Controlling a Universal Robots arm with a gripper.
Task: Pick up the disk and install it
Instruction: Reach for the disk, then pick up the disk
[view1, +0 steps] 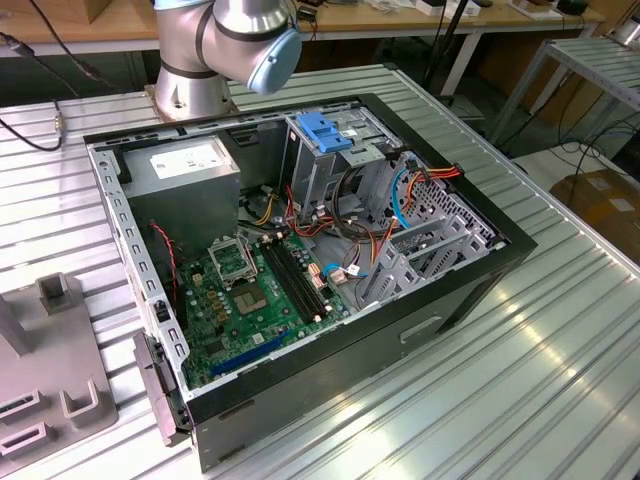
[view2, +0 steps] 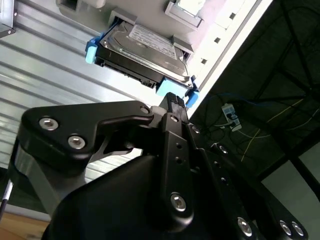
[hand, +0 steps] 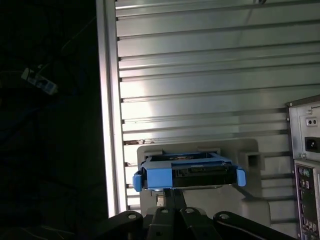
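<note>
Gripper (view2: 172, 100) comes first in the second wrist view. Its fingers (view2: 173, 125) are drawn together w/ nothing visible btwn them. The tips sit just beside the blue carrier (view2: 175, 91) at the near end of the disk (view2: 145, 47). We can't tell if they touch the plastic. The disk shows its label face, above the ribbed table (view2: 50, 70).

First wrist view: the disk sits in a pale holder (hand: 235, 200) on the table, near the table's edge and near the rear of the case (hand: 305, 150). A short end faces the gripper, so we judge the long axis runs straight away from the fingers, approx. upright, down into the holder.

Exterior view: the arm (view1: 230, 45) rises behind the open case, where a cage (view1: 330, 165) looks like the probable install spot.

Step in hand, as we judge it: approach for pickup, disk not yet lifted. A grab would need the fingers parted and squared to the disk, since a skewed pinch could jam it in the holder.
</note>
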